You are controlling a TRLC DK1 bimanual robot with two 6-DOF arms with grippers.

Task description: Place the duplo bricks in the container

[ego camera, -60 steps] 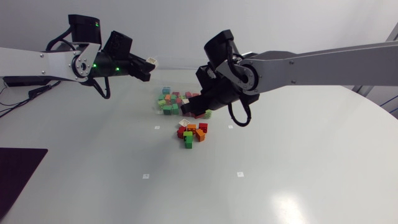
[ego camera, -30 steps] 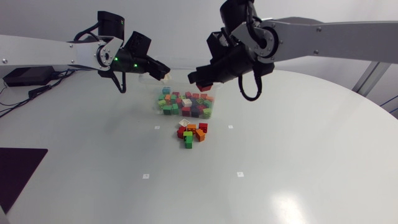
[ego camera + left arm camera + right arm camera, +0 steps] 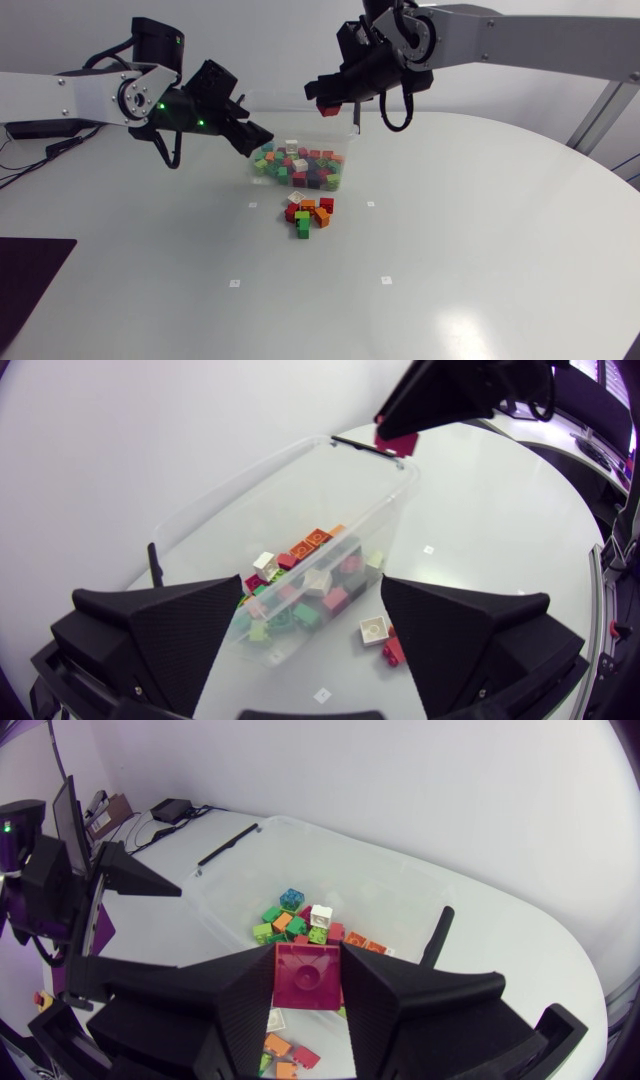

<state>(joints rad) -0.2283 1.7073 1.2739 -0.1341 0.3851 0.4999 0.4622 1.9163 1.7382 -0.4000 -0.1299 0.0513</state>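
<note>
Our right gripper (image 3: 327, 103) hangs over the clear plastic container (image 3: 300, 485), pinching a square red duplo brick (image 3: 307, 976), our left gripper (image 3: 258, 136) gaping wide beside it.

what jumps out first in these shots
The right gripper, shut on a dark red brick, hangs above the clear container, which holds many mixed-colour bricks at the table's far middle. The left gripper sits open at the container's left side. A small pile of red, orange and green bricks lies just in front of the container.
</note>
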